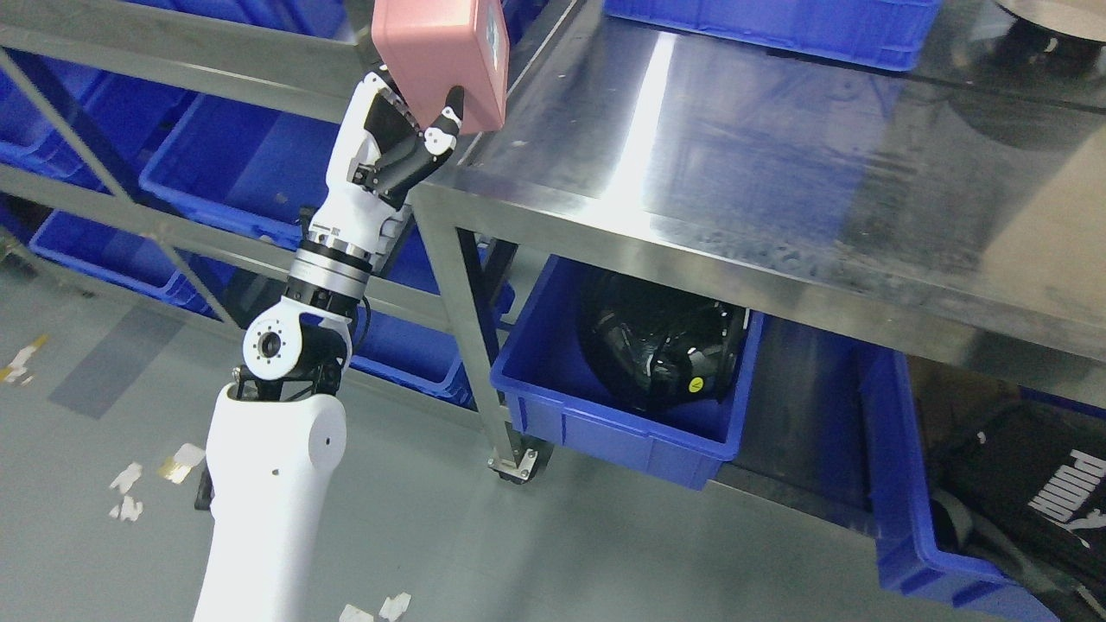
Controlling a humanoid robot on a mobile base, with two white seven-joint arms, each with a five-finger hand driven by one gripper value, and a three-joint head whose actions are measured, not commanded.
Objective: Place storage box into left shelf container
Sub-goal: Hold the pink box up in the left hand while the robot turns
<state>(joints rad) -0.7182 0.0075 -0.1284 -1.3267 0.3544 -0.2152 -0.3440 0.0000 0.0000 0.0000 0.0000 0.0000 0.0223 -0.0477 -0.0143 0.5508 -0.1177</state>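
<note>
Head view: left hand (406, 142) grips the pink storage box (441, 56), fingers closed on it, raised at the steel surface's (734, 155) left edge, blue shelf container (233, 164) at left.

A warehouse or stockroom: steel shelving (173, 229) stacked with blue bins (622, 432) over grey concrete floor (415, 518).

The left arm (276, 484) has a smooth white forearm shell with two small dark holes. Above it sits a black elbow joint carrying a round white cap (270, 344) (ringed with small screws around a dark centre hole). Above the cap, a ribbed silver collar (327, 268) meets the white-and-black left hand (393, 147). A thin black cable seems to loop beside the collar. The fingers (442, 130) are black with white segments.
</note>
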